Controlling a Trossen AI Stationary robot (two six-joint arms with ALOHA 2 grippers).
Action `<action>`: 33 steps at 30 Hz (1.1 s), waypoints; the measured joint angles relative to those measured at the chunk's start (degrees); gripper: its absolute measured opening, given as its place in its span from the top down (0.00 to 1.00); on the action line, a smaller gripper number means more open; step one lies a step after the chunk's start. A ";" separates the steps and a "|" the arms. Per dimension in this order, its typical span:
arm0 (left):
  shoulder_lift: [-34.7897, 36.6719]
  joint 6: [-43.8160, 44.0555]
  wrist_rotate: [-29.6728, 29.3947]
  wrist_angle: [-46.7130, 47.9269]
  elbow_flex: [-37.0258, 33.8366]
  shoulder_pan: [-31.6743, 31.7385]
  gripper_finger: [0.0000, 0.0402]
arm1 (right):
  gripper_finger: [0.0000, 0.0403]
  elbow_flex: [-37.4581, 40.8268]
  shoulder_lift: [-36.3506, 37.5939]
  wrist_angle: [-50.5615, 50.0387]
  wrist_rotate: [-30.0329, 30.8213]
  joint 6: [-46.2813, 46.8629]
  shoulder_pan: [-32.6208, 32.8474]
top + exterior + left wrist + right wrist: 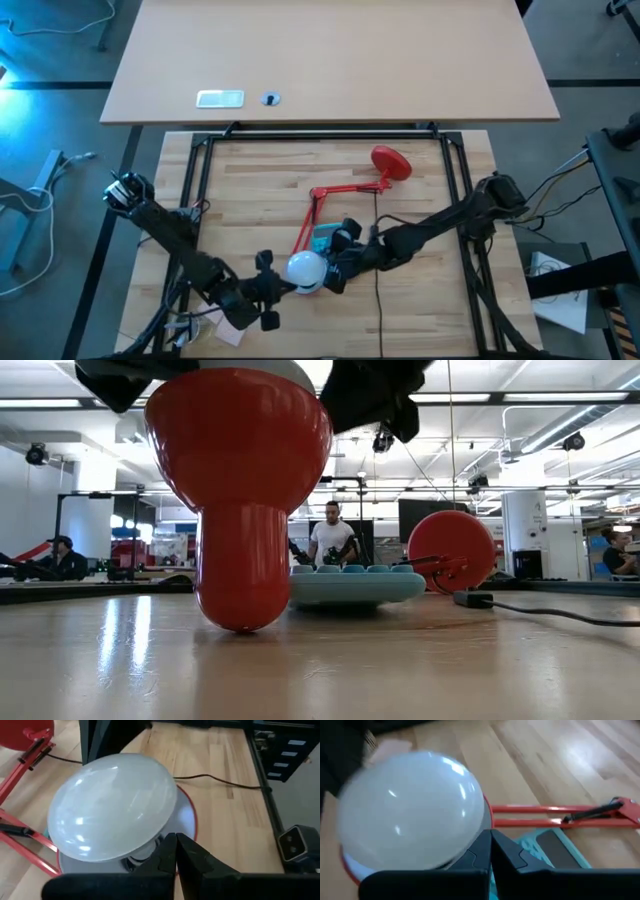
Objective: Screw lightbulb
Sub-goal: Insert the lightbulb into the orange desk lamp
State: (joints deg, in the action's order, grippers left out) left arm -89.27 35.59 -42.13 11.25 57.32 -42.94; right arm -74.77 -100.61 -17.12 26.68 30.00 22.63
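White lightbulb (305, 268) seated dome-up in the red lamp shade (240, 470) near the table's (420, 320) front edge. Left gripper (268, 290) and right gripper (338, 268) pressed close on either side, fingers closed, gripping nothing visible.

The lightbulb (112, 810) hides its own screw base — claw fingers cover the rest — grip unclear.

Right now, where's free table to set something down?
Free: the bare wood left of the red lamp arm, and the strip right of the black cable. Crowded: front centre, where the left gripper and right gripper flank the lightbulb.
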 joint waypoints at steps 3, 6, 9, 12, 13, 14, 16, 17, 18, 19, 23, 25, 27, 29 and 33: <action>0.02 -0.16 0.02 0.12 0.00 0.44 1.00 | 0.99 -0.03 -0.01 -0.23 -0.25 -0.02 0.10; 0.47 -0.39 0.20 1.64 -0.02 0.57 1.00 | 0.99 -0.03 0.06 -0.29 -2.12 -0.04 0.32; 1.47 -0.35 0.64 4.41 -0.07 0.51 1.00 | 0.99 -0.19 0.06 -0.39 -5.05 0.01 0.63; 2.39 -0.15 -0.03 6.53 -0.11 0.51 1.00 | 0.99 -0.35 0.06 -0.69 -5.92 0.07 1.40; 2.64 -0.16 -0.11 7.12 -0.12 0.51 1.00 | 0.99 -0.53 0.06 -0.66 -6.10 0.07 1.68; 2.85 -0.06 -0.29 7.95 -0.13 0.51 1.00 | 0.99 -0.67 0.06 -0.61 -6.30 0.07 1.94; 3.06 0.75 -0.69 9.91 -0.13 0.55 1.00 | 0.99 -1.05 0.07 -0.48 -7.28 -0.05 2.39; 3.06 1.48 -0.87 10.97 -0.13 0.57 1.00 | 0.99 -1.25 0.16 -0.35 -8.23 -0.26 2.54; 3.06 2.29 -0.88 12.03 -0.13 0.59 1.00 | 0.99 -1.50 0.16 -0.17 -8.98 -0.31 2.64; 3.06 3.07 -0.75 12.95 -0.13 0.59 1.00 | 0.99 -1.68 0.20 -0.01 -9.20 -0.31 2.67; 3.13 4.37 0.41 13.94 -0.13 0.17 1.00 | 0.99 -1.78 0.79 -0.09 -8.93 -0.01 2.38; 3.15 4.42 0.89 14.05 0.17 -0.48 1.00 | 0.99 -1.78 0.80 -0.89 -8.84 0.73 1.87; 3.15 4.42 1.13 14.04 0.73 -1.02 1.00 | 0.99 -1.78 0.80 -1.81 -8.73 1.64 1.33; 3.17 4.38 1.96 14.02 1.28 -1.39 1.00 | 0.99 -1.78 0.80 -2.21 -8.24 2.06 0.80; 3.19 3.96 1.98 13.71 2.05 -1.70 1.00 | 0.99 -1.63 0.80 -2.39 -5.82 2.32 0.05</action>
State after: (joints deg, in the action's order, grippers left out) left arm -86.09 39.55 -40.15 24.96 59.37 -44.64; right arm -76.40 -99.81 -19.51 20.86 32.32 22.69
